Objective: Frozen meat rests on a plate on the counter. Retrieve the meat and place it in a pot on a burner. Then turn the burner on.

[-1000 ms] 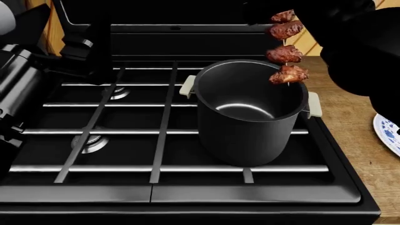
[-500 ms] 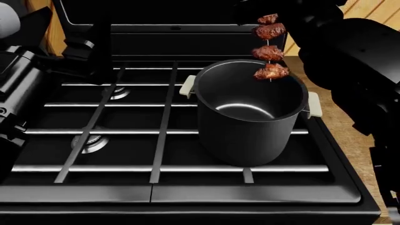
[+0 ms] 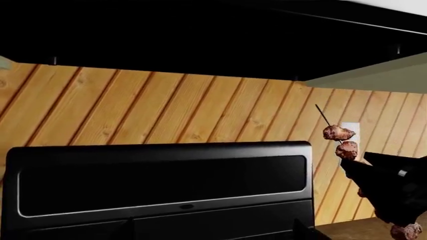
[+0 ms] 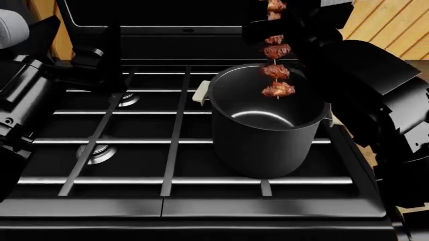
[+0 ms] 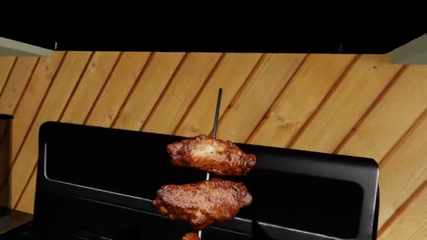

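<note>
Since a second ago the meat (image 4: 275, 65) has shifted leftward and lower in the head view, from beside the far right rim of the pot (image 4: 268, 120) to hanging upright over its open mouth, the lowest chunk level with the rim. The right arm has swung in with it and now covers the plate seen earlier. The right end effector (image 4: 285, 31) is clenched on the skewer between the chunks. The pot stands on the rear right part of the black stove (image 4: 134, 150), one cream handle (image 4: 200, 93) showing clearly at the left side. A strip of wooden desk (image 4: 365, 145) shows to the right. The left arm (image 4: 27, 100) sits at the far left; its end effector cannot be made out.

From the left wrist, the meat (image 3: 340, 141) appears at the right before a slanted wood-plank wall (image 3: 167, 110), the dark right end effector (image 3: 390, 192) grasping it mid-skewer. The stove's back panel (image 3: 160, 185) fills the lower part.

From the right wrist, two browned chunks of meat (image 5: 207, 175) on the thin skewer hang upright before the same wall (image 5: 300, 100) and back panel (image 5: 313, 190).
</note>
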